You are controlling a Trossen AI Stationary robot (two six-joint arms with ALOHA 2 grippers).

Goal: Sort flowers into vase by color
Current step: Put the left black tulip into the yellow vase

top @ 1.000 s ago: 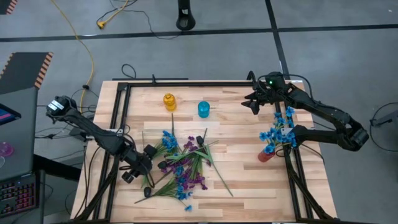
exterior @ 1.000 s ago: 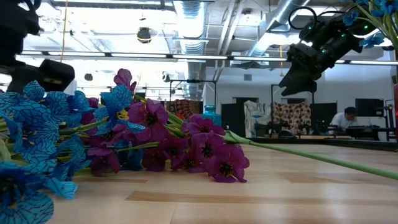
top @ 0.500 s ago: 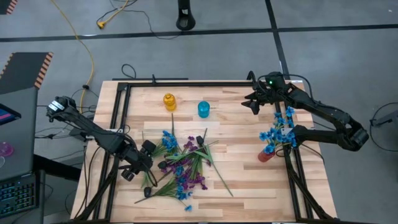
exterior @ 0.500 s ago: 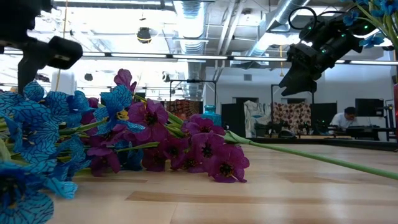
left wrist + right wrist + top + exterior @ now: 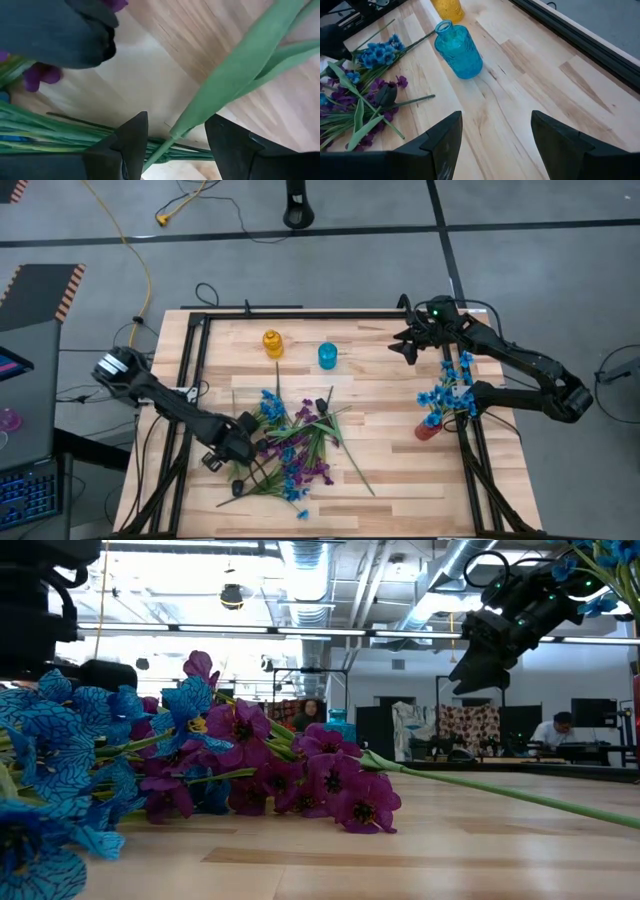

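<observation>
So the left end effector (image 5: 243, 442) has slid in over the last second. It was sitting off the lower-left edge of the flowers (image 5: 290, 445), and now it's right up against the pile in the lower middle of the overhead frame. In its own wrist camera the two fingers (image 5: 131, 137) are spread, with a green stem (image 5: 172, 134) running between them, and nothing is pinched yet. My guess is it's lining up on one sprig, so the next move would be to squeeze that stem and lift. With so many stems tangled there, it could easily drag a neighbour along.

The right end effector (image 5: 408, 348) hasn't budged. It hangs near the upper right of the counter (image 5: 380, 395), fingers spread and holding nothing. Its camera looks down at the blue vase (image 5: 458, 50), with the yellow vase (image 5: 446, 8) just behind it.

Where things are: the loose blue and purple flowers lie heaped on the counter in the lower middle. A bunch of blue flowers (image 5: 448, 392) already stands in a red vase (image 5: 427, 429) at the right edge. The yellow vase and blue vase look empty, so the sorting seems well short of done.

The low view now also shows a person (image 5: 308, 716) far back in the room, behind the blossoms. No brands, labels or writing that I can read anywhere.
</observation>
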